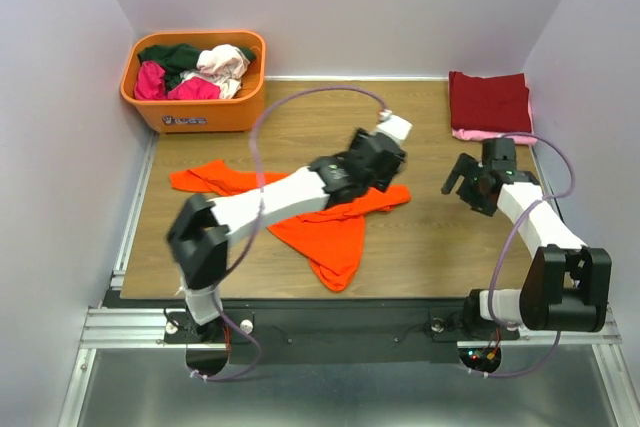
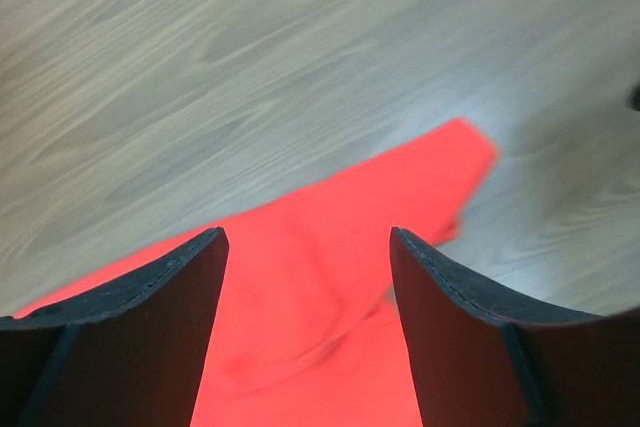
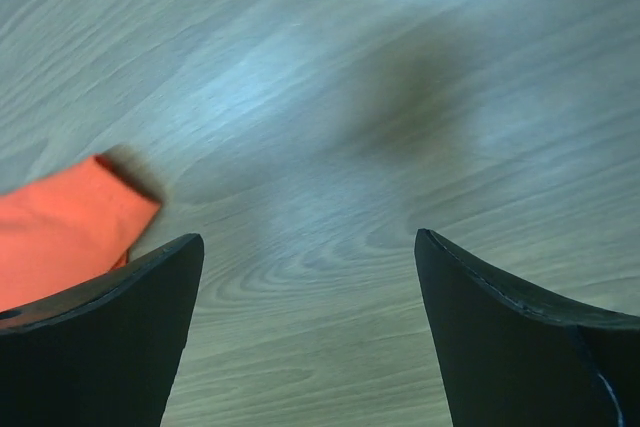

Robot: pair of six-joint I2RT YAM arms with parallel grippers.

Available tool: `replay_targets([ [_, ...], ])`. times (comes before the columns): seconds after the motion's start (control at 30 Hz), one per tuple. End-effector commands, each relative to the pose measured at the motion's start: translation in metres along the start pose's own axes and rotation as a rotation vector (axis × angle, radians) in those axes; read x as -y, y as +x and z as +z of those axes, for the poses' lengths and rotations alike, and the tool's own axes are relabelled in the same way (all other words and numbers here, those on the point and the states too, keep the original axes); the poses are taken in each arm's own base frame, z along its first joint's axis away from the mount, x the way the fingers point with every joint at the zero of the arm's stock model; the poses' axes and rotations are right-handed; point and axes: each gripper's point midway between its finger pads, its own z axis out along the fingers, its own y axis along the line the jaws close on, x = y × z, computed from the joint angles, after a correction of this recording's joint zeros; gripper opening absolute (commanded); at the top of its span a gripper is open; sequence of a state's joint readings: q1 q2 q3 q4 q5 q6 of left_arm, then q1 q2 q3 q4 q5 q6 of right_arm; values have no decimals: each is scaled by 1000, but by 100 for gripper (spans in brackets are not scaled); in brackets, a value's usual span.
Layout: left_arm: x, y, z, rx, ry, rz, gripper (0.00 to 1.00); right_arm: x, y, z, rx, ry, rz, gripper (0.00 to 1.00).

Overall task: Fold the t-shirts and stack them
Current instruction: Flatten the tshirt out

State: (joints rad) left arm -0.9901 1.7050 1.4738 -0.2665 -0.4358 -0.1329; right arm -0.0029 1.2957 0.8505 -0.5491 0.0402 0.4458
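Note:
A bright orange t-shirt [image 1: 335, 237] lies crumpled across the middle of the wooden table. My left gripper [image 1: 385, 175] is open well above its right sleeve end; in the left wrist view the orange cloth [image 2: 330, 287] lies between and below the spread fingers [image 2: 170, 327]. My right gripper [image 1: 462, 187] is open and empty over bare wood to the shirt's right; its view shows the orange sleeve tip [image 3: 60, 232] at the left. A folded dark red shirt [image 1: 488, 99] lies on a pink one [image 1: 480, 134] at the back right. More shirts fill the tub.
A rigid orange plastic tub [image 1: 200, 112] stands at the back left, holding dark green, magenta and whitish-pink shirts [image 1: 195, 69]. White walls close in the table at the back and both sides. Bare wood [image 1: 430, 247] lies between the orange shirt and the right arm.

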Motion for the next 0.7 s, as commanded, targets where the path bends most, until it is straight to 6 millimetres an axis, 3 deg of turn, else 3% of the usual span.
replay_targets([
  [0.0,62,-19,13,45,89,193,72,28,-8,2,1,13,168,93],
  [0.03,75,-20,19,51,111,217,71,32,-8,4,3,14,212,93],
  [0.07,89,-8,34,33,132,268,68,44,-15,5,20,19,269,93],
  [0.1,102,-18,35,56,161,274,67,45,-15,6,11,-5,299,92],
  [0.13,114,-8,47,36,187,296,66,49,-12,8,1,-6,330,92],
  [0.17,121,-16,50,54,201,304,65,54,-15,9,8,-8,361,92],
  [0.27,136,-5,68,34,232,336,62,59,-15,9,16,-11,391,92],
  [0.4,151,6,84,18,272,363,58,57,-17,7,21,-25,392,92],
  [0.67,163,51,111,-63,301,416,56,53,-18,2,32,-49,388,92],
])
